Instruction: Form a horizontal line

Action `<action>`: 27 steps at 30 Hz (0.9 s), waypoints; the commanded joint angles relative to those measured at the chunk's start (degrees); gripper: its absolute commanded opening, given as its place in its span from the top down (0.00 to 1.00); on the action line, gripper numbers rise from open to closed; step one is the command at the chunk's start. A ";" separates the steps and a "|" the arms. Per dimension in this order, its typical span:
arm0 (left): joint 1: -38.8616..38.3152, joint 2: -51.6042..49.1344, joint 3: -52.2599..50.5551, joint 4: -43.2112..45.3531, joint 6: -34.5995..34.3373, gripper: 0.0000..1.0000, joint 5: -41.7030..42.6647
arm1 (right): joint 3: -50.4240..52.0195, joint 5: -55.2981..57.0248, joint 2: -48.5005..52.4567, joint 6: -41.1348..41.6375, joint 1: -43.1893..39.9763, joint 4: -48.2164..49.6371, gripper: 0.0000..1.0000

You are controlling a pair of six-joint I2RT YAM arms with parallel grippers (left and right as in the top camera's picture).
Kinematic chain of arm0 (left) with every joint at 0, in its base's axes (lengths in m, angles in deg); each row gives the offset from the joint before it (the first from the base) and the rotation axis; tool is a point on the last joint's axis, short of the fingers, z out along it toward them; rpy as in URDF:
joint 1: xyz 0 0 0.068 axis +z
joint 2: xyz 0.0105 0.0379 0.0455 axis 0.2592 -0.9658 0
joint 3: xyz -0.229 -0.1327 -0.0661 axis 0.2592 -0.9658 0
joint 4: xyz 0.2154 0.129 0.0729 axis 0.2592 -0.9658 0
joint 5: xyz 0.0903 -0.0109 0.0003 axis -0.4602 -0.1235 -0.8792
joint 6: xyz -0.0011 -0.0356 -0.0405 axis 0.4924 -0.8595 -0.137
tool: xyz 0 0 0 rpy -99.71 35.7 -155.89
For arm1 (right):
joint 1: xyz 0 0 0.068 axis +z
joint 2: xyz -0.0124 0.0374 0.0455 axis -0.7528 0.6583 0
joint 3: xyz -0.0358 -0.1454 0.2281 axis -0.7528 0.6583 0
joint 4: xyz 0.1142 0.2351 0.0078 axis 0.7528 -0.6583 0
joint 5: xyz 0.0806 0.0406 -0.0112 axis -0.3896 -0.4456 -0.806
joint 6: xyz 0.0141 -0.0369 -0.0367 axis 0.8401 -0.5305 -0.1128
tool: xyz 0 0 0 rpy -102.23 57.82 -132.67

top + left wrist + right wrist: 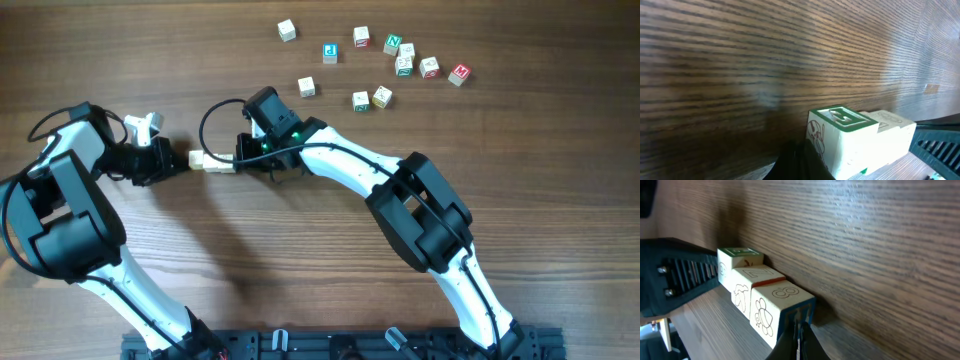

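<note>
The horizontal line is a short row of three pale cubes lying side to side on the wooden table. My left gripper is shut, its closed tips against the row's left end. My right gripper is also shut and meets the right end. In the left wrist view the green-topped end cube sits just past my shut left gripper. In the right wrist view the cube marked 8 touches my shut right gripper, with the middle cube and green-topped cube behind it.
Several loose cubes with coloured letters lie scattered at the back right, from a plain-looking one to a red-lettered one, the nearest being. A black cable loops above the right wrist.
</note>
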 commanded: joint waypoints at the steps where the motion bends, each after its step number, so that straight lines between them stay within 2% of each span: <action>1: 0.13 -1.29 -1.27 -0.33 1.64 0.96 -0.04 | 0.26 -1.16 0.96 0.15 0.28 0.79 0.95; 16: 0.13 -1.29 -1.27 -0.90 2.95 0.96 1.49 | 0.57 -0.72 1.22 -0.02 0.28 -2.10 0.96; 27: 0.15 -1.29 -1.27 0.44 4.15 0.96 -7.17 | 0.57 10.60 1.22 -1.57 -0.15 -6.73 0.94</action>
